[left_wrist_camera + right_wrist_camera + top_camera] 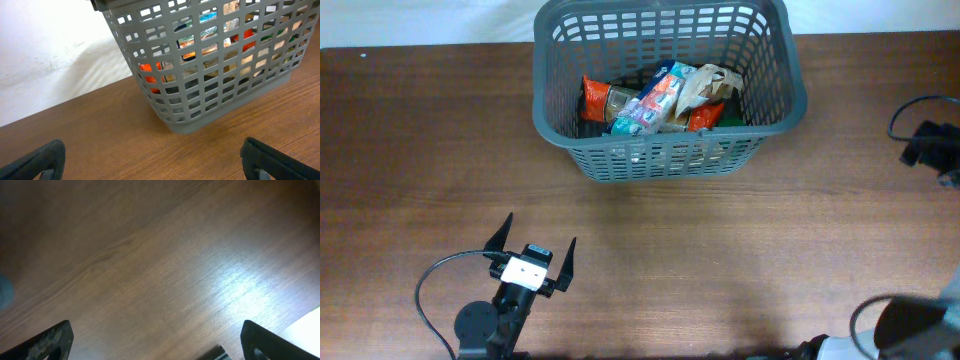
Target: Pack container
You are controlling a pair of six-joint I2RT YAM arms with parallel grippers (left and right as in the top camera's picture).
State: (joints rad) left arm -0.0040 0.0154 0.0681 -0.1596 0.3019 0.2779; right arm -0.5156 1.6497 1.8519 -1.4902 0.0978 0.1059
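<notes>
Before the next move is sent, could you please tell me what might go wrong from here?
1. The left hand, open and empty, faces the container; advancing carelessly could shove it toward the far edge of the table.
2. A fingertip might snag in its slotted wall.

container [215,75] upright on wood table [100,135] | orange, blue packets [149,67] visible through slots | white wall [45,55] behind | left gripper [155,165] jaws wide apart, near container, not touching

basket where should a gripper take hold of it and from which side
Take the basket by the thick rim of its near long wall, from above, one finger inside and one outside. It stands upright, open-topped, likely too wide to span.
</notes>
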